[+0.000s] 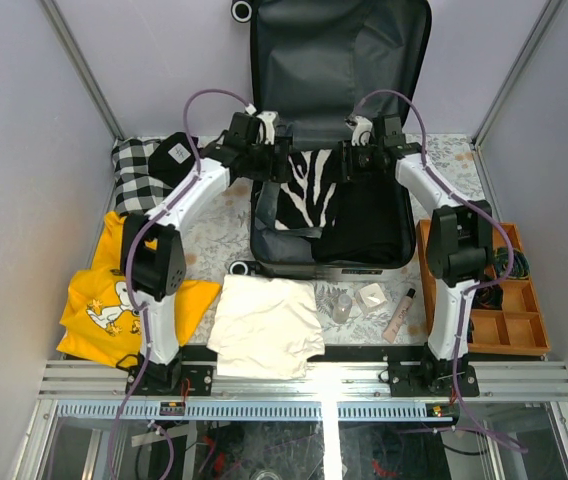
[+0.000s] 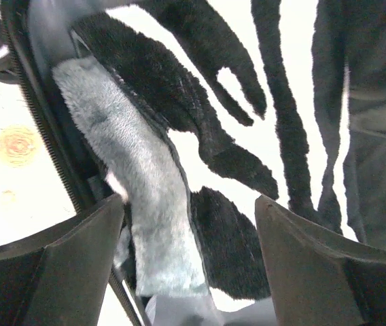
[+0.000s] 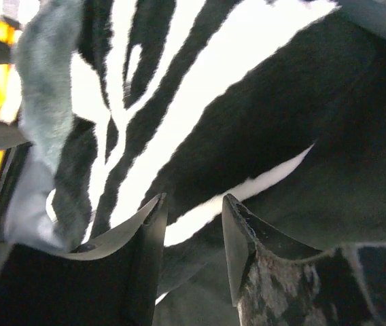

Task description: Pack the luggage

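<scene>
- The left gripper (image 2: 189, 227) is released: its two dark fingers (image 2: 64, 265) stand wide apart, low over the zebra-print cloth (image 1: 309, 195), and neither presses on it.
- Under that gripper a grey fuzzy underside of the cloth (image 2: 138, 176) is turned up at the left wall of the case.
- The right gripper (image 3: 194, 204) has its jaws only narrowly apart, with a white stripe of the zebra-print cloth showing in the gap. I cannot tell whether they pinch it.
- Both grippers hang over the far end of the open base, left one at the far left and right one near the middle.
- The luggage (image 1: 339, 60) lies open in the middle of the tabletop (image 1: 214, 235), with its grey-lined lid standing up at the far side.
- In the base, the zebra-print cloth fills the left part, and a black garment (image 1: 369, 225) lies to its right, touching it.
- Left of the case are a black-and-white checked cloth (image 1: 139, 175) and, nearer, a yellow shirt (image 1: 114, 300) with a duck print.
- A cream cloth (image 1: 264, 325) lies near the case's near edge.
- Right of that are a small clear cup (image 1: 342, 305), a pale packet (image 1: 372, 297) and a tube (image 1: 401, 313).
- An orange tray (image 1: 524, 330) sits at the right edge.
</scene>
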`<state>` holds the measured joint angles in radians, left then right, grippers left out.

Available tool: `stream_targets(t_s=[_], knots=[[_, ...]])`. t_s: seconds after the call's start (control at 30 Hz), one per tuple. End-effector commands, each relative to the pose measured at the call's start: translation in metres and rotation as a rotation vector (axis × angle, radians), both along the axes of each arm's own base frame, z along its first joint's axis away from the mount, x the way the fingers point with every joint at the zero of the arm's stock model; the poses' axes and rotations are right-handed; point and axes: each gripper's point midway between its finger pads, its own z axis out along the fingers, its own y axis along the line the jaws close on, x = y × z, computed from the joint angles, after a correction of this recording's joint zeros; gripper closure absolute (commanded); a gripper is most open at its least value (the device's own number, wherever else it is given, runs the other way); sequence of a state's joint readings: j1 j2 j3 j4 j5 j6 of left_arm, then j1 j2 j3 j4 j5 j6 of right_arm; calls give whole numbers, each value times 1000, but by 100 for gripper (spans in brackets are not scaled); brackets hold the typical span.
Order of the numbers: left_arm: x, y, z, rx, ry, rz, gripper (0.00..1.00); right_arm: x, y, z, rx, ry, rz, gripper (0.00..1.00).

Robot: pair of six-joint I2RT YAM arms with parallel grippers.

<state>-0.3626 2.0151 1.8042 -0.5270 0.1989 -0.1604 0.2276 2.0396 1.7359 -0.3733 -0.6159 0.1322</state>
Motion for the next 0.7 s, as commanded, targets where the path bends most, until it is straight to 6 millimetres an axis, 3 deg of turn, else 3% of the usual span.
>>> stream_targets(t_s=[0.0,0.13,0.37,0.5,0.6,0.67], knots=[[3,17,70,10,-169,-18,23,31,-2,-9,-74,-53,-64,56],[1,20,81,28,-211,-70,23,37,8,-24,-78,-48,-53,57],[-3,34,79,-49,-157,-94,24,56,37,-39,-72,-74,-19,60],[1,65,78,-32,-146,-47,24,62,50,-50,-73,-80,-3,61],[6,100,72,-32,-107,9,24,60,49,-67,-104,-56,10,59],[6,125,62,-18,-71,35,22,58,42,-64,-125,-61,16,56]])
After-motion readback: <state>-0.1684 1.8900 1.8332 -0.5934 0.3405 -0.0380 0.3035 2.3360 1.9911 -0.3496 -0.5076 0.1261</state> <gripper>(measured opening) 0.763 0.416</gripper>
